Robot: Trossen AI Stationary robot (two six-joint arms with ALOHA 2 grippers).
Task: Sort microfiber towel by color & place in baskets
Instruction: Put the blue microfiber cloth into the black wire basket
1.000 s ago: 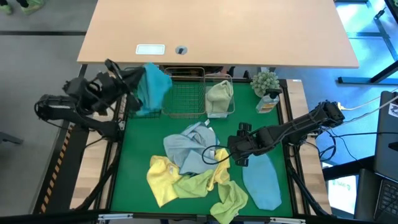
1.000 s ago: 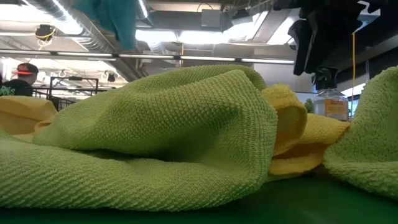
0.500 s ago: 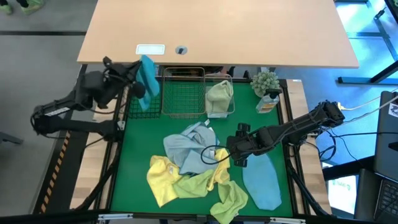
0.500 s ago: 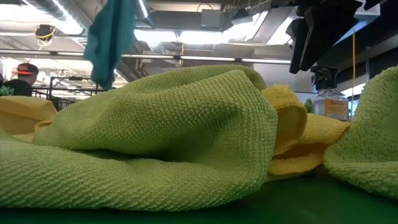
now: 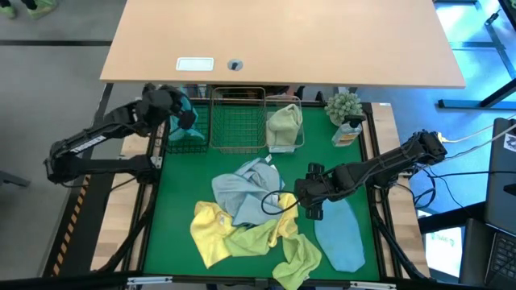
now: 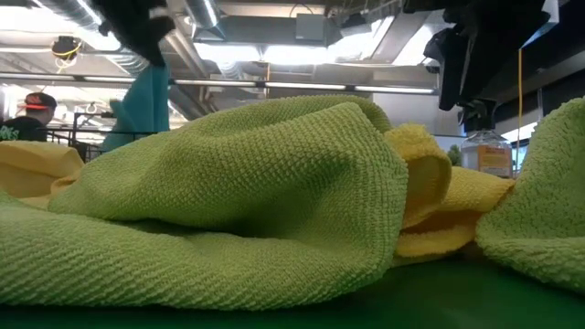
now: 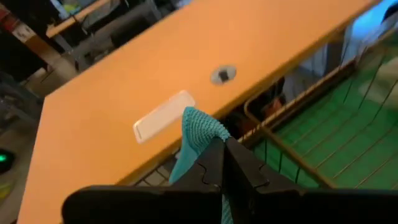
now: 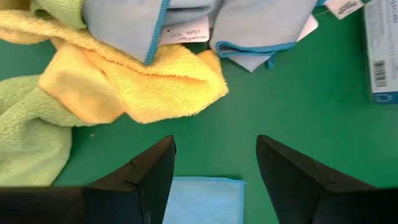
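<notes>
High view overhead; low view table-level, pressed against green towel [image 6: 228, 201] both show.

Nubbly, matt green cloth [image 6: 238, 201] beside fuzzy yellow cloth [image 6: 448, 206]; silver wire basket [image 5: 238, 121]; smooth wooden desktop [image 5: 282, 40].

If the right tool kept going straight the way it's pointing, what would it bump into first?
Probably the bare green mat. The right tool is open and points down at it, with the yellow towel just beyond and a blue towel under its fingers. How high it hangs is unclear.
</notes>
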